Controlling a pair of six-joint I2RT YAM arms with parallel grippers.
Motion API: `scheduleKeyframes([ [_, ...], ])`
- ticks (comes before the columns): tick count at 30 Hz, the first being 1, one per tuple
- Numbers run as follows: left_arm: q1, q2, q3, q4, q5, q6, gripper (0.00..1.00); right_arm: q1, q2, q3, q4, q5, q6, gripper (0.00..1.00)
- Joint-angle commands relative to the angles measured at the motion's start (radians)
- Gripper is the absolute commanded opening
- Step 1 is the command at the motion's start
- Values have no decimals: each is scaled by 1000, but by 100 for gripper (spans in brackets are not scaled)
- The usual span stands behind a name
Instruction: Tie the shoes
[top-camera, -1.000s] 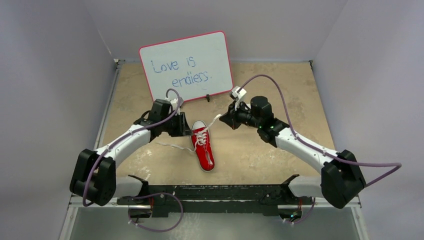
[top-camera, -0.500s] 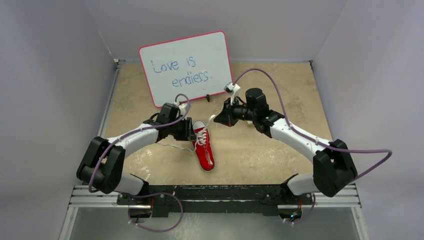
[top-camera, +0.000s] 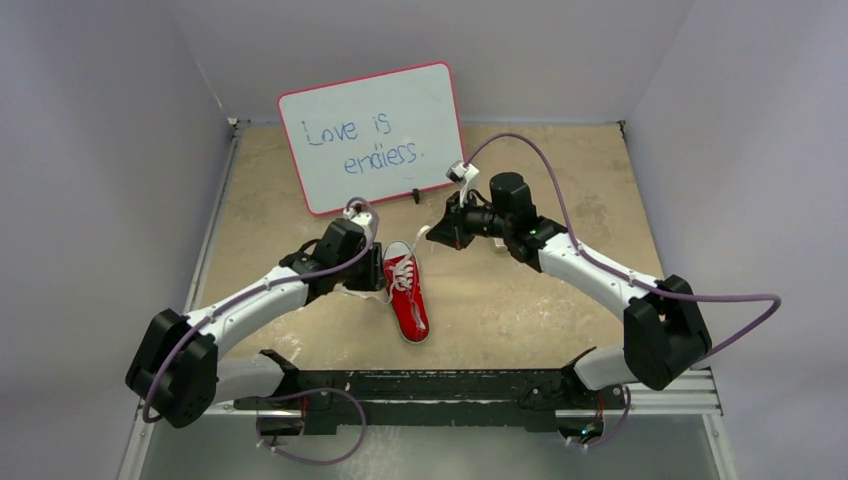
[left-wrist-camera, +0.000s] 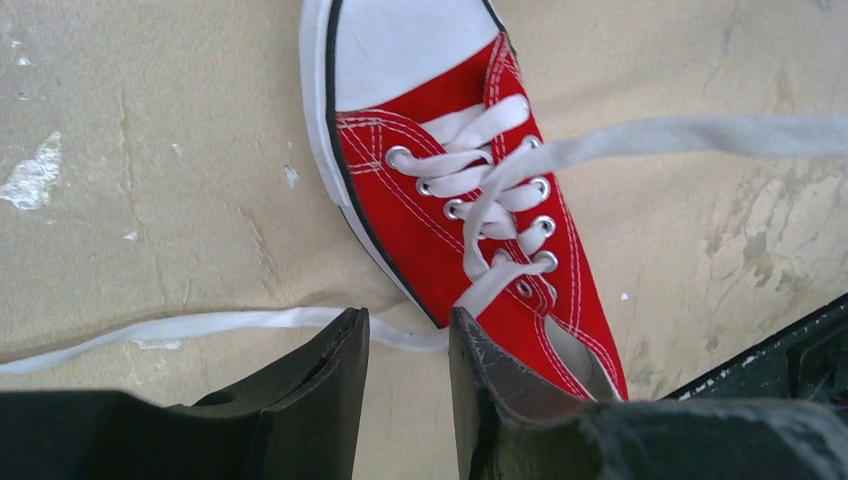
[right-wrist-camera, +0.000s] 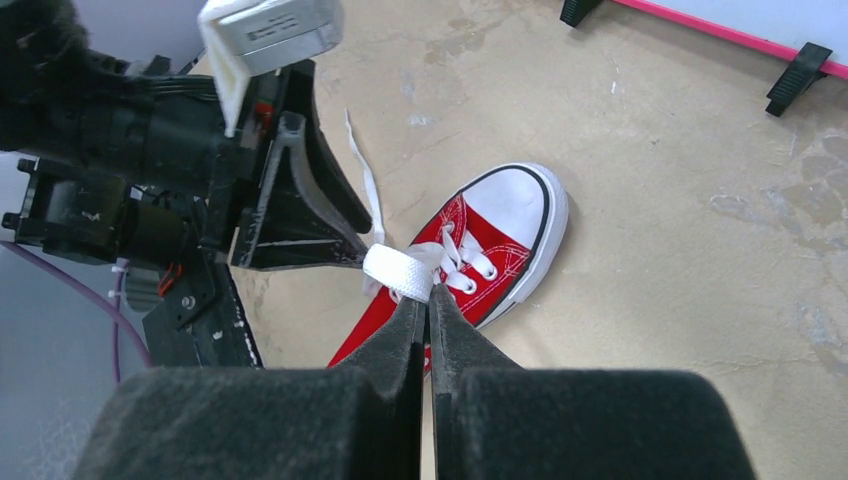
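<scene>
left arm (top-camera: 265, 297) has stretched toward sneaker (top-camera: 408, 298); right claw (right-wrist-camera: 427, 303) pinches lace (right-wrist-camera: 398, 272).

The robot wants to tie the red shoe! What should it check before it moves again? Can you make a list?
1. Right gripper shut on the raised lace: ok.
2. Raised lace drawn straight out from the shoe: ok.
3. Left gripper open: ok.
4. Flat lace on the table crosses the gap between the left gripper's jaws: ok.
5. Left fingers low enough to pinch the flat lace: cannot tell.
6. Knot or bow made: not ok, the two laces run apart, untied.
</scene>
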Motion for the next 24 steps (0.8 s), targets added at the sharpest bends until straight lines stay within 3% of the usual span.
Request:
scheduleKeyframes([
  [1,-40,-69,-36,60,-11,21,35,-5,-28,39,12,-16,-28,0],
  [10,-73,-1,-84,229,42,45,34,-5,-53,15,41,-22,11,0],
  [15,-73,59,-38,153,24,126,14,-5,-52,16,60,-21,31,0],
  [19,-73,1,-27,152,37,133,0,-5,-44,27,77,-19,56,0],
  [24,-75,-51,-9,170,103,132,0,-6,-42,31,109,25,106,0],
])
